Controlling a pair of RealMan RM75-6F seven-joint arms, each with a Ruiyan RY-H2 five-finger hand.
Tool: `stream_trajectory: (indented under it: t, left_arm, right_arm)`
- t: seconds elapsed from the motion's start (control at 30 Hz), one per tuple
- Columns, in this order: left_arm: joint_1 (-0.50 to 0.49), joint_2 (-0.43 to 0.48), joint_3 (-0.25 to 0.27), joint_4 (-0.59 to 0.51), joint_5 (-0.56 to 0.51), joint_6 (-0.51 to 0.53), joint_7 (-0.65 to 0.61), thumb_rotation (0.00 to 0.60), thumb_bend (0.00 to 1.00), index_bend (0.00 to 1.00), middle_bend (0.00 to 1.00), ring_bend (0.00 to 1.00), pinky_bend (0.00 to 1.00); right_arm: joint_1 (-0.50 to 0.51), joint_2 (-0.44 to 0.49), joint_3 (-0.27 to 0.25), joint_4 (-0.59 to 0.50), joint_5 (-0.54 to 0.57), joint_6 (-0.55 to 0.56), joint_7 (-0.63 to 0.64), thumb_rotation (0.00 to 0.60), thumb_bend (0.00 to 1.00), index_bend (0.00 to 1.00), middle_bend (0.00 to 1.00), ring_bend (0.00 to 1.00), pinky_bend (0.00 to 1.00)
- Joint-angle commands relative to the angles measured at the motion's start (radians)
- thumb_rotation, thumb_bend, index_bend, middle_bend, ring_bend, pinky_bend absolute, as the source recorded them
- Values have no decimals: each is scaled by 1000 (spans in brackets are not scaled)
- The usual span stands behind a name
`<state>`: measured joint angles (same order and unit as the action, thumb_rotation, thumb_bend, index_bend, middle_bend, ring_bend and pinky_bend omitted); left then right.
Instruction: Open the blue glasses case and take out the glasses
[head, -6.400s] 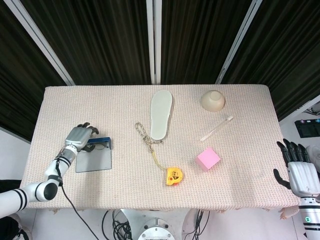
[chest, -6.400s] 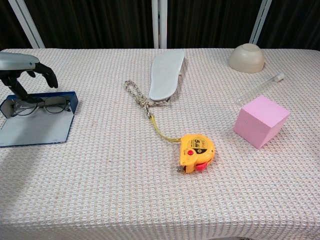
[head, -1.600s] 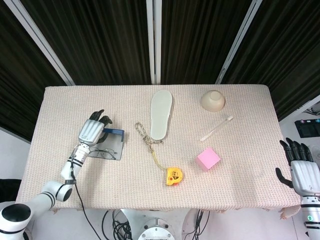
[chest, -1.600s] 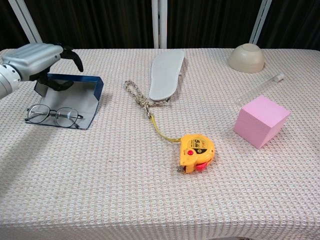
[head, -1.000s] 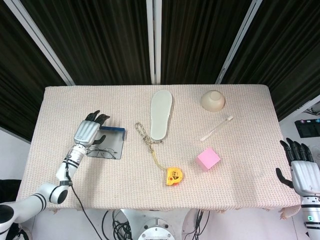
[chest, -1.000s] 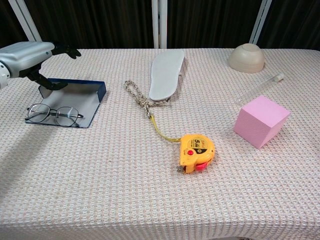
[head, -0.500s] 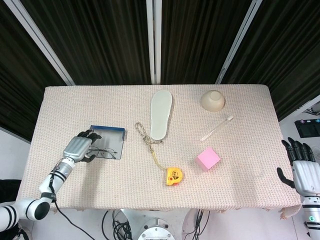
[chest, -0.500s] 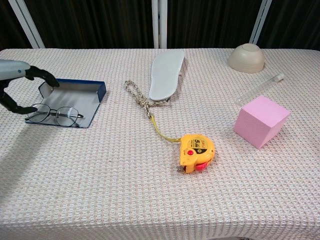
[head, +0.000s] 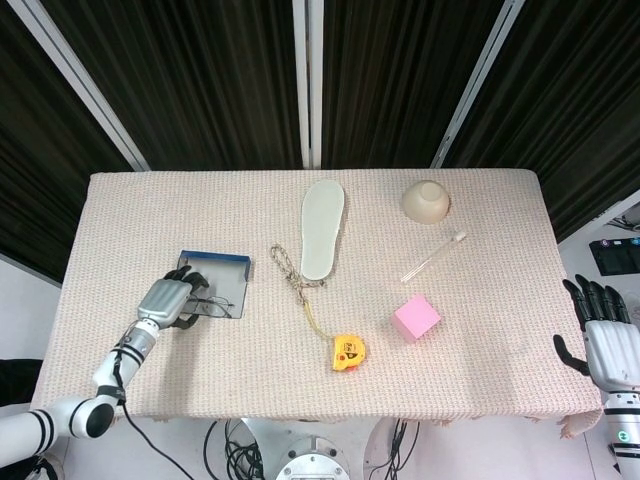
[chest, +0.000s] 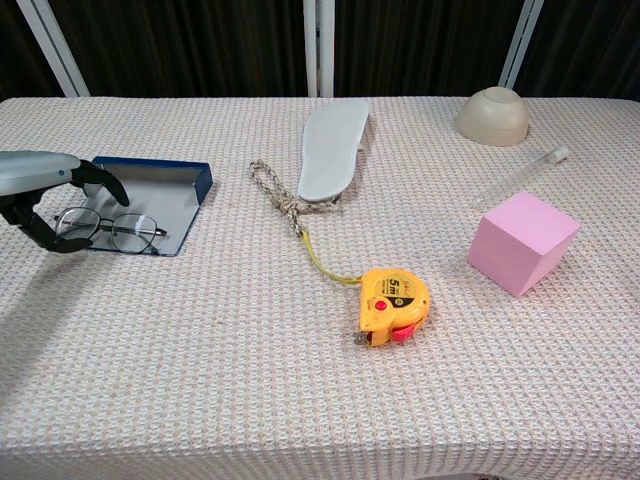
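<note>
Reaching over thin wire-rimmed glasses (chest: 108, 229) lying on the opened blue glasses case (chest: 150, 185), the left hand (chest: 45, 197) curls loosely, empty; they look light, fragile, best pinched at the frame.

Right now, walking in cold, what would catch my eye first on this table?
Probably the left hand at the table's left edge, fingers curled around one end of the glasses, which lie on the open blue case. Next come the bright colours: a yellow tape measure near the middle front, its cord running back to a rope beside a grey insole, and a pink cube to the right.
</note>
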<state>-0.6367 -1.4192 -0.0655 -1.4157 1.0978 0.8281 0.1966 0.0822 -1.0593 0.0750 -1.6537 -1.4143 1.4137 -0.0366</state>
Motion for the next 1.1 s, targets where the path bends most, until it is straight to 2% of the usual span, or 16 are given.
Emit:
stream_trajectory:
  t: [0.03, 0.27, 0.5, 1.1]
  left_arm:
    - [-1, -5, -3, 7, -3, -4, -10, 600, 331, 260, 133, 0, 115]
    - [-5, -26, -11, 31, 5, 0, -20, 600, 331, 298, 144, 0, 115]
    - [-5, -43, -7, 57, -1, -13, -25, 600, 337, 396, 151, 0, 114]
    - [19, -82, -10, 99, 77, 58, -74, 600, 457, 714, 231, 12, 116]
  right_arm:
    - [1, 0, 0, 0, 1, -2, 0, 600, 330, 0, 0, 0, 0]
    - [2, -1, -1, 0, -1, -3, -3, 600, 330, 0, 0, 0, 0]
    - [2, -2, 0, 1, 2, -3, -3, 600, 330, 0, 0, 0, 0]
    - [2, -3, -2, 0, 0, -5, -5, 600, 330, 0, 0, 0, 0]
